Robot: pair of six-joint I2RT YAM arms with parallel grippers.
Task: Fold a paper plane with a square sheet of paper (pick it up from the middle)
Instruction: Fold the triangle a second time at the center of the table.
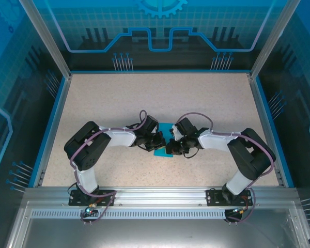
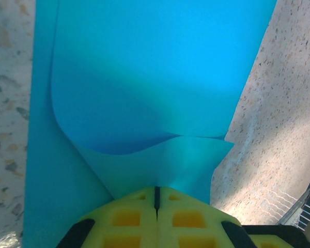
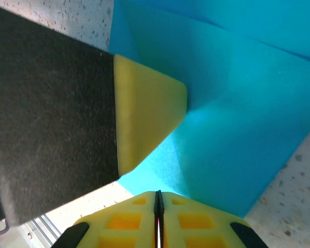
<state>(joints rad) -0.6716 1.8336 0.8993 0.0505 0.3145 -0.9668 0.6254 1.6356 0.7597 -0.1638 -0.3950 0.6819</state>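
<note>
The square sheet of paper (image 1: 162, 151) is bright cyan-blue and sits partly folded between both arms at the table's middle. In the left wrist view the sheet (image 2: 144, 77) has one flap curling up over a flat layer, and its creases run down into my left gripper (image 2: 156, 192), whose yellow fingers are shut on its edge. My right gripper (image 3: 157, 195) is also shut, with the sheet (image 3: 237, 119) rising from its tips. The left gripper's yellow finger (image 3: 144, 113) presses against the paper just beside it. From above, the left gripper (image 1: 156, 140) and right gripper (image 1: 171, 145) nearly touch.
The speckled beige table (image 1: 119, 98) stretches out all round the arms. A blue raised border (image 1: 51, 119) and glass walls enclose it. An aluminium rail (image 1: 155, 192) carries both arm bases at the near edge.
</note>
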